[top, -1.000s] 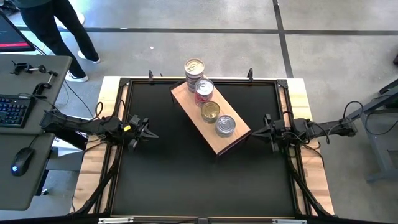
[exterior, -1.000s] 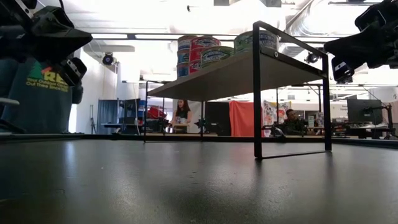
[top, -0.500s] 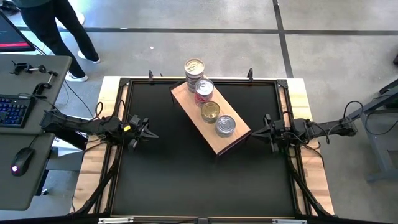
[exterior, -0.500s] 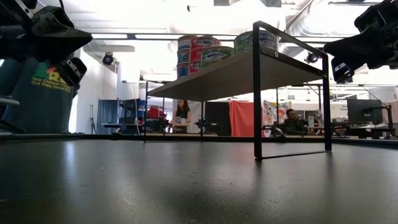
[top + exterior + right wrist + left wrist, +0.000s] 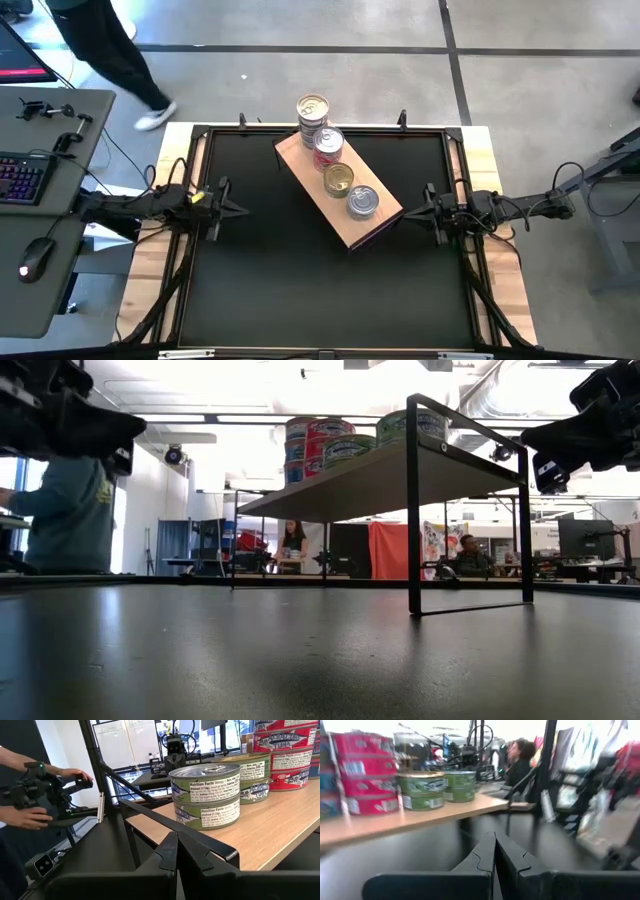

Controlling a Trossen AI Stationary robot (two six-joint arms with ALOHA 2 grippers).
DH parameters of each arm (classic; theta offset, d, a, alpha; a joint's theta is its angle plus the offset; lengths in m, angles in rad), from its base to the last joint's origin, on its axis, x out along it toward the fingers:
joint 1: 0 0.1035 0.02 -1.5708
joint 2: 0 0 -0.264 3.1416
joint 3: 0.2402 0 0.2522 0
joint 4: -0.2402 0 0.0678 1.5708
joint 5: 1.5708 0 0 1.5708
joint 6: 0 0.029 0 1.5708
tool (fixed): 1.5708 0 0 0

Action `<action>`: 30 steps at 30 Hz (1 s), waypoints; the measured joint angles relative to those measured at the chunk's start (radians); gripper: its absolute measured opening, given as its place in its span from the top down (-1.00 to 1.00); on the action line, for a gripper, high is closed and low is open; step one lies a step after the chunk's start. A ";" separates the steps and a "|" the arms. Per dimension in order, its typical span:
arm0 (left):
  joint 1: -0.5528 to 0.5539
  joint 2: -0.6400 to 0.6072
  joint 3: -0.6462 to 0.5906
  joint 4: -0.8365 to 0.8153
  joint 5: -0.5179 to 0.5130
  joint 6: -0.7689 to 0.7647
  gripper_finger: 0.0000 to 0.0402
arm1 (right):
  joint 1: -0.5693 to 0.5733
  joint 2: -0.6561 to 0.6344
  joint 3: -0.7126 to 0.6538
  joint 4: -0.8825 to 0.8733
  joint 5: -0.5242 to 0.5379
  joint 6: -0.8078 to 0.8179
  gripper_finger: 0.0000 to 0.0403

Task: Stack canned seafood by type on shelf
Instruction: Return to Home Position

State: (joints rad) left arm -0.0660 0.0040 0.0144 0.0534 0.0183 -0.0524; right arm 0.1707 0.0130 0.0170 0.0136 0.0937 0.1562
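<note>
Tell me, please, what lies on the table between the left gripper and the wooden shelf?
Nothing lies there. In the high view, only bare black table shows between the left gripper and the shelf.

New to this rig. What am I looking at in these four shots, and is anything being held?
Two robot arms work at a black table. The high view looks straight down; the low view sits at tabletop height; each wrist view looks past that arm's own fingers. The left gripper and right gripper hang at opposite side edges, both shut and holding nothing. On the table stands a wooden shelf on black legs, carrying four stacks of tins: green-labelled tins nearest the right arm, red-labelled tins farther along.
</note>
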 joint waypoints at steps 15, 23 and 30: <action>0.076 0.005 -0.002 -0.049 -0.025 -0.049 1.00 | 0.000 0.017 0.000 -0.004 0.005 0.000 1.00; 0.079 0.011 -0.002 -0.050 -0.026 -0.049 1.00 | 0.000 0.019 0.000 -0.004 0.007 0.000 1.00; 0.079 0.015 -0.002 -0.050 -0.026 -0.049 1.00 | 0.000 0.020 0.000 -0.004 0.007 0.000 1.00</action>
State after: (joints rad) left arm 0.0129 0.0189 0.0128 0.0039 -0.0074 -0.1017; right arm 0.1708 0.0326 0.0174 0.0097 0.1005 0.1563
